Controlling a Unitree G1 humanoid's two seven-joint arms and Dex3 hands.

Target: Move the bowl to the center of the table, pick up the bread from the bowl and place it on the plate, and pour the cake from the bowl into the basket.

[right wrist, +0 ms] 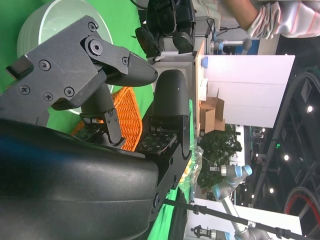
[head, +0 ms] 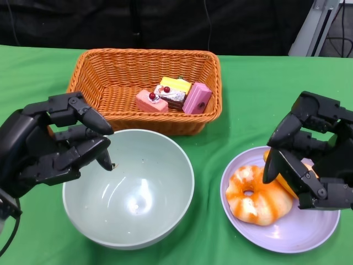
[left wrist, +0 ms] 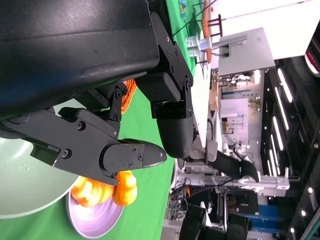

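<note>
Both hands, the left hand [head: 52, 146] and the right hand [head: 311, 152], are built of matte black angular segments joined by small round screws. A smooth, rounded black shell [right wrist: 75, 195] is seen behind the fingers [right wrist: 170, 110], whose tips are blunt and rounded.

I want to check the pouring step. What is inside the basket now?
The basket holds cake pieces: a pink slice, a yellow-topped one with cherries, and a pink block. Its near wall hides the floor just behind it.
</note>
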